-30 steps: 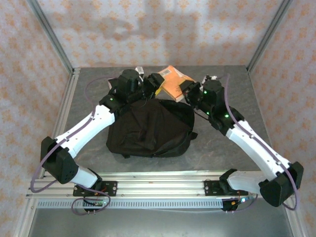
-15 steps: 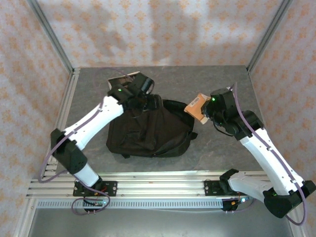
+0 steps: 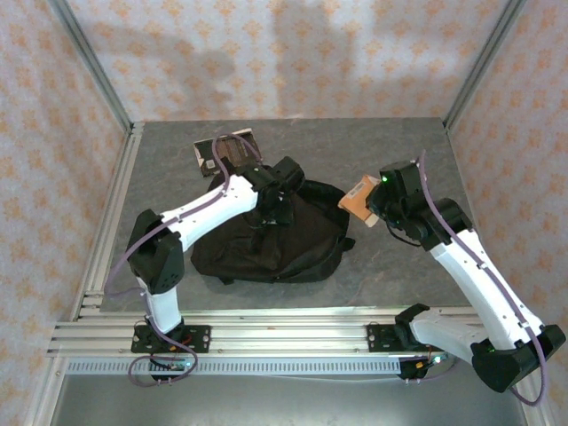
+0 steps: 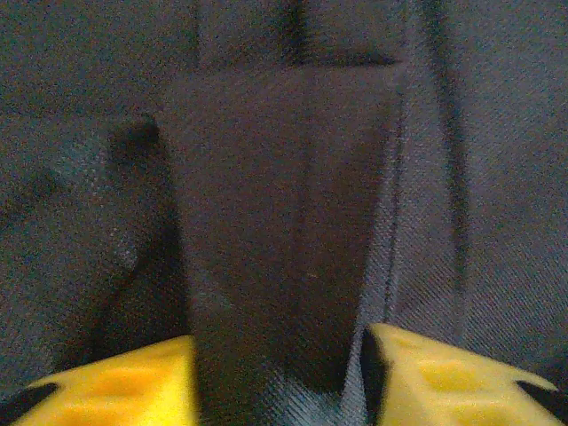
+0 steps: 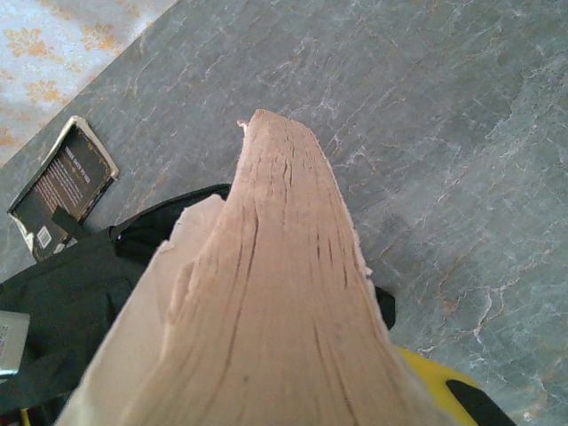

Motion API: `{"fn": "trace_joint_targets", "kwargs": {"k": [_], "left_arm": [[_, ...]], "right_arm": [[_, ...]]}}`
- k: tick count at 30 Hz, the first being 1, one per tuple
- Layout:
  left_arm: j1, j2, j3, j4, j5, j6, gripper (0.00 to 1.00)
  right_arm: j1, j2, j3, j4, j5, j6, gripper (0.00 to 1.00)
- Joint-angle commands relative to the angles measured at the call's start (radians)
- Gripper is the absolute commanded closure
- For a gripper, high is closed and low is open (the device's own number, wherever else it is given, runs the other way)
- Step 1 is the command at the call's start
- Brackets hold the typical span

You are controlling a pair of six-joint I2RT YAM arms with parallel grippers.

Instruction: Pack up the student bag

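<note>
- Bag [image 3: 266, 240]: black and soft, it lay flat at the middle of the surface [image 3: 399, 146], between the two arms.
- Left end effector [image 3: 279, 204]: it was down on the far part of the bag. In the wrist view its yellow fingers [image 4: 115, 386] stood either side of a dark fabric strip [image 4: 275, 222] of the bag. The strip filled the gap, but whether they pinched it could not be told.
- Right end effector [image 3: 373, 207]: it was pinching an orange book [image 3: 358, 195], held off the surface just right of the bag's far right corner. In the wrist view the book's page edges [image 5: 266, 293] faced the camera.
- Dark book [image 3: 226, 151]: it lay flat on the surface at the far left, just beyond the bag and apart from both end effectors.
- Surface: grey with a marbled pattern.
</note>
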Motion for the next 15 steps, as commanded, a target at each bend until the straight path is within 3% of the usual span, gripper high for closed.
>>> {"fn": "trace_joint_targets", "kwargs": {"k": [1,3,5,15], "left_arm": [[-0.005,0.01,0.026,-0.045,-0.046,0.036,0.74],[0.004,0.001,0.053,-0.068,-0.041,0.059,0.92],[0.022,-0.031,0.079,-0.082,-0.033,0.072,1.0],[0.108,-0.267,0.031,0.085,0.187,-0.003,1.0]], "right_arm": [[-0.009,0.002,-0.005,0.044,-0.012,-0.031,1.0],[-0.014,0.006,-0.002,0.051,-0.043,-0.045,1.0],[-0.029,0.011,0.006,0.056,-0.096,-0.066,1.0],[-0.106,0.03,0.062,-0.008,-0.123,-0.152,1.0]]}}
